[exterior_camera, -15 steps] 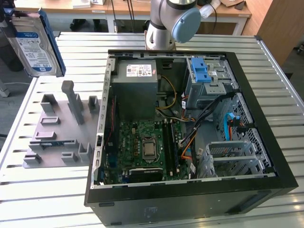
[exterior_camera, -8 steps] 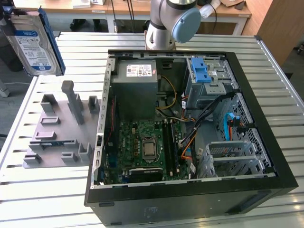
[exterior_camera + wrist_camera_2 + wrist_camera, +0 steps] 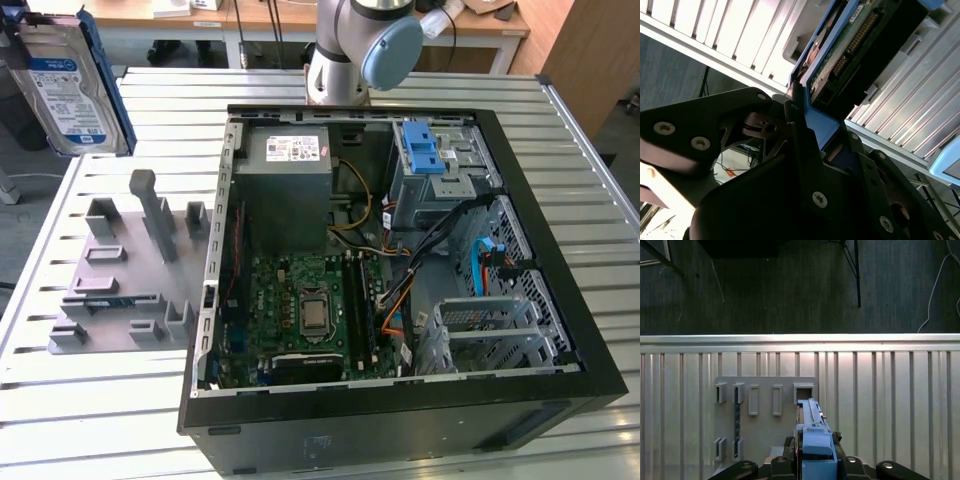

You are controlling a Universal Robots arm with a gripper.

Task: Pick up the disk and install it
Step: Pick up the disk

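The disk (image 3: 65, 85), a silver hard drive with a blue-and-white label and a blue frame, hangs upright in the air at the exterior view's far upper left, above the table's corner. In the first wrist view the disk (image 3: 810, 422) shows edge-on, and my gripper (image 3: 813, 444) is shut on its blue frame. In the second wrist view the disk's (image 3: 855, 45) green circuit board faces the camera, with the black fingers (image 3: 795, 117) clamped on the blue frame.
An open computer case (image 3: 215, 250) lies on the slatted table, with a grey drive cage and its blue latch (image 3: 422, 150) at the back right. A grey fixture plate (image 3: 130, 290) with upright holders lies left of the case. The arm's base (image 3: 345, 50) stands behind the case.
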